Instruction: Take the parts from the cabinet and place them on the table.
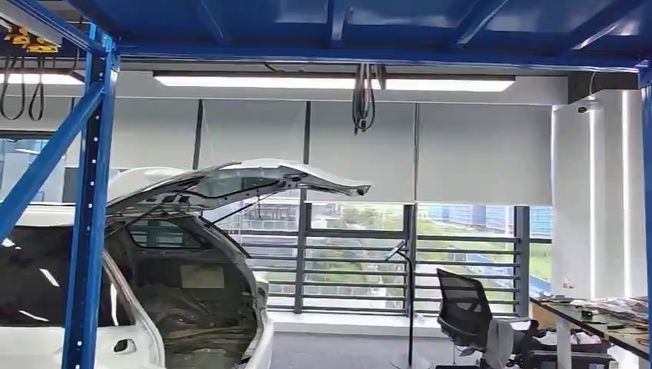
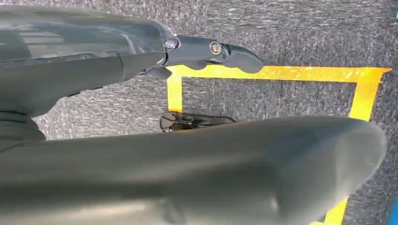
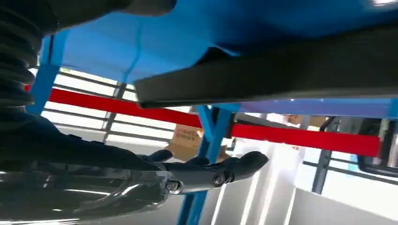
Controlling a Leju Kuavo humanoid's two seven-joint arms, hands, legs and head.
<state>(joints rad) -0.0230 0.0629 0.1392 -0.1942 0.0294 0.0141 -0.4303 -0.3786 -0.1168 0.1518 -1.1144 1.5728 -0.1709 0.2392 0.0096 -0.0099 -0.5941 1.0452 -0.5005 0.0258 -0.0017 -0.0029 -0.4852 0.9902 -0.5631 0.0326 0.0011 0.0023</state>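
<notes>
Blue rack [image 1: 88, 200], one white car [image 1: 154, 307], one office chair [image 1: 465, 307], one long black part [image 3: 281, 70]

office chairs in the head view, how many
1. A black mesh office chair stands at lower right, beside the cluttered desk along the right edge, in front of the windows. The picture's edge cuts off the room there, so more may be hidden.

blue steel-framed cabinet [image 1: 88, 192]: upright, left of view | long flat black part [image 3: 281, 70]: lay on blue shelf panel, in front of red crossbeam
</notes>
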